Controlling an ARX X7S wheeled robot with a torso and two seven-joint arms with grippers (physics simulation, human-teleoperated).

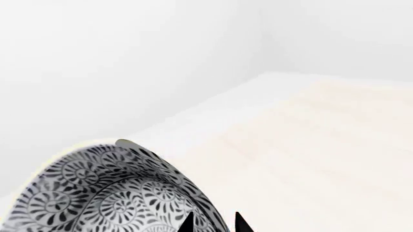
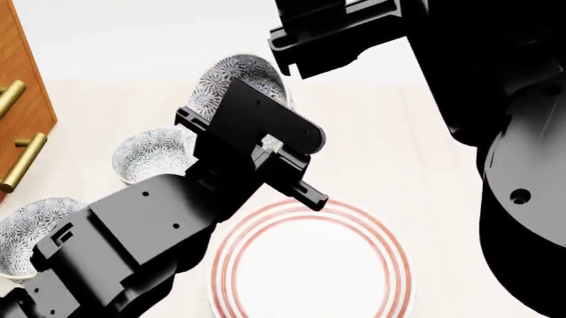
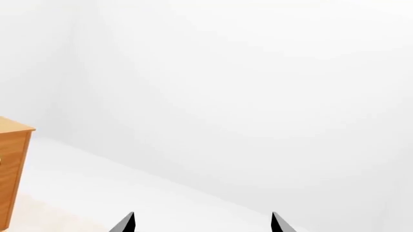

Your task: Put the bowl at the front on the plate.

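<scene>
The large round white plate [image 2: 311, 264] with three thin red rings is lying bare on the pale table [image 2: 389, 152], nothing in it. Three small deep bowls with a dense grey-blue floral pattern are in view: one sitting at the near left edge [image 2: 26, 232], one sitting in the middle [image 2: 150, 152], and one held up in the air, its inside showing empty. The black left gripper [image 1: 215, 223] is holding up the third bowl [image 1: 110, 193], its fingertips [image 1: 187, 222] pinching the rim, one inside and one outside. The right gripper [image 3: 201, 223] is hanging high above the table, jaws spread wide, far from a wooden cabinet [image 3: 11, 169].
</scene>
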